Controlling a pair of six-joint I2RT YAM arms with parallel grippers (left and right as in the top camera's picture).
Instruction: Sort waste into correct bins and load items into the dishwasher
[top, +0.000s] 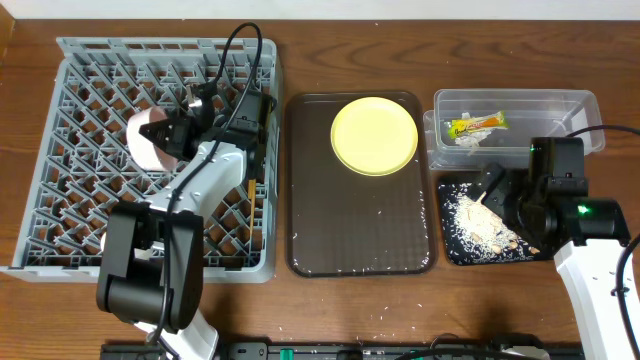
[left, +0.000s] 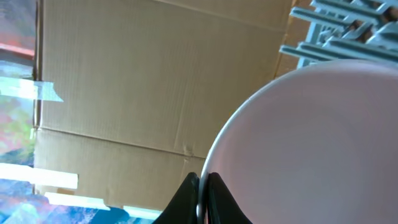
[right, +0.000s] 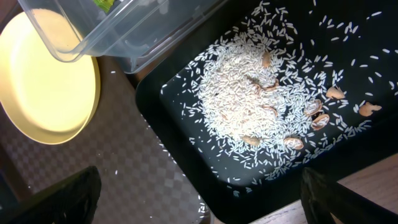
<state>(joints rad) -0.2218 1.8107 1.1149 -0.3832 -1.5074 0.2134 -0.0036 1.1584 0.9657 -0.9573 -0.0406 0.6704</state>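
My left gripper (top: 176, 134) is shut on the rim of the white-pink bowl (top: 148, 140) and holds it on edge over the grey dish rack (top: 60, 150). In the left wrist view the fingers (left: 203, 188) pinch the bowl's rim (left: 311, 143). My right gripper (top: 497, 193) is open and empty above the black tray (top: 452, 250), which holds rice crumbs (top: 482, 222). The right wrist view shows the crumbs (right: 249, 93) and the tray (right: 186, 143) between the spread fingers (right: 199, 199). The yellow plate (top: 374, 135) lies on the brown serving tray. The yellow-green wrapper (top: 477, 125) and white paper lie in the clear tub (top: 570, 105).
The brown serving tray (top: 360, 235) lies between the rack and the bins, with stray rice grains on it. The plate (right: 43, 81) and the tub's corner (right: 124, 37) show in the right wrist view. A cardboard wall (left: 137, 81) fills the left wrist view.
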